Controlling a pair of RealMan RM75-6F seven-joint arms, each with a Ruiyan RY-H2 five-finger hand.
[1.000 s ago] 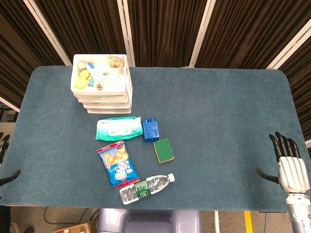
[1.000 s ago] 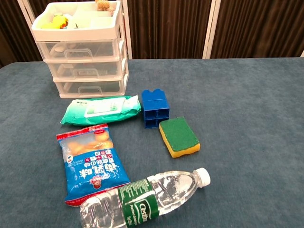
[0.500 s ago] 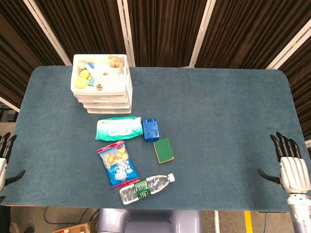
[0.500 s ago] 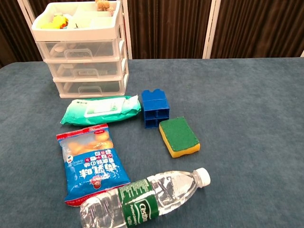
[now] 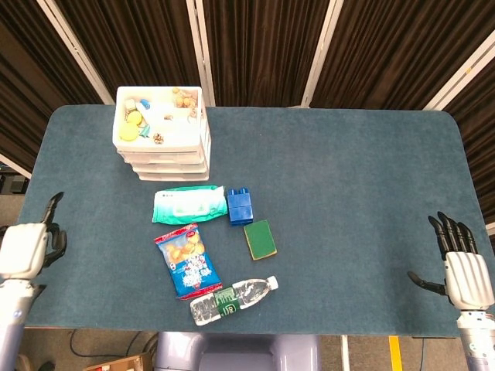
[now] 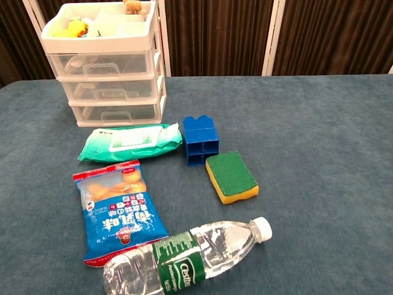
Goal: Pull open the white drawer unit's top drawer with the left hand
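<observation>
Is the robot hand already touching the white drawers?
No, the left robot hand hangs at the table's near left edge, well apart from the white drawer unit at the far side.

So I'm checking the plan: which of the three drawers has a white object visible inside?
The top drawer, just under the open tray; a white shape shows through its clear front, while the two lower drawers look empty.
</observation>
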